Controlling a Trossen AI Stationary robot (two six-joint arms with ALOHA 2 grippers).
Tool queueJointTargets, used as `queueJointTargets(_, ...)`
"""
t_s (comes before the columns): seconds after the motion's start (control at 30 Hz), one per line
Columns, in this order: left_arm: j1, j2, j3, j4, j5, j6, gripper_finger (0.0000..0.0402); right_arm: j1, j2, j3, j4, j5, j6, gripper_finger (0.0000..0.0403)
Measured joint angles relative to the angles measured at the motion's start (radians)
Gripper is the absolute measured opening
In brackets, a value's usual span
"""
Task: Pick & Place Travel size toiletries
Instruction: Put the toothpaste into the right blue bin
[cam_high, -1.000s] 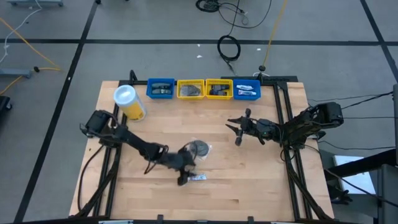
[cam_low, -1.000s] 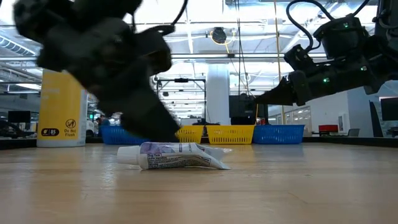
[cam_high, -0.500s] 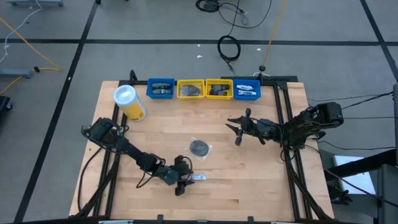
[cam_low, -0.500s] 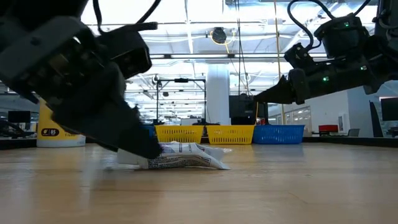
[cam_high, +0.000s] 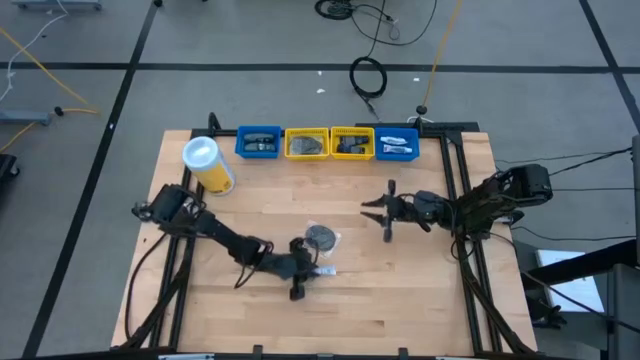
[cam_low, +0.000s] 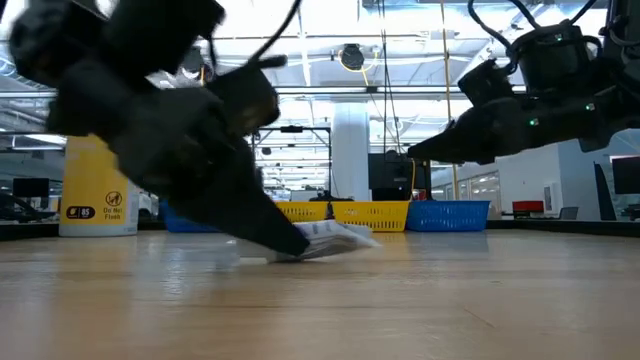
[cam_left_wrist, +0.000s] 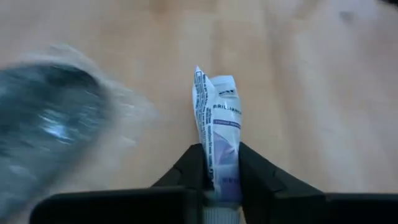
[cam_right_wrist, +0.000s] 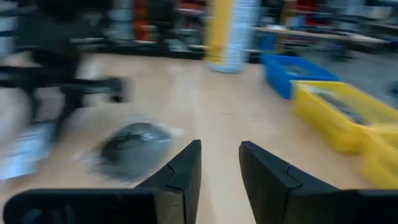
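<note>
L arm: black, jointed, ext. cable loops | R arm: black, green LEDs | fingers: dark, angular, tapered

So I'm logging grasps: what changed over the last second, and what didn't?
The left gripper dropped to the tube, closed on it and dragged it a little toward the bins; its crimped end now tilts up off the table. The right gripper shifted slightly, open and empty. The wrapped disc, the canister and the four bins stayed put.
</note>
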Motion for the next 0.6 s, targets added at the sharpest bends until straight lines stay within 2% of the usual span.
queueJointTargets(0.1,0.063,-0.004,-0.003,0.050,-0.001,0.103,0.0052,0.000,0.000,0.000,-0.029,-0.063,-0.004,0.0100)
queueJointTargets(0.23,0.169,-0.010,0.007,0.123,-0.016,0.246,0.0065,0.000,0.000,0.037,-0.135,-0.136,0.029,0.0113)
queueJointTargets(0.4,0.284,-0.009,0.036,0.121,-0.042,0.366,0.0076,-0.001,0.000,0.140,-0.317,-0.182,0.138,0.0168)
queueJointTargets(0.6,0.338,-0.010,0.061,0.106,-0.088,0.534,0.0077,-0.059,0.000,0.193,-0.448,-0.183,0.361,0.0241)
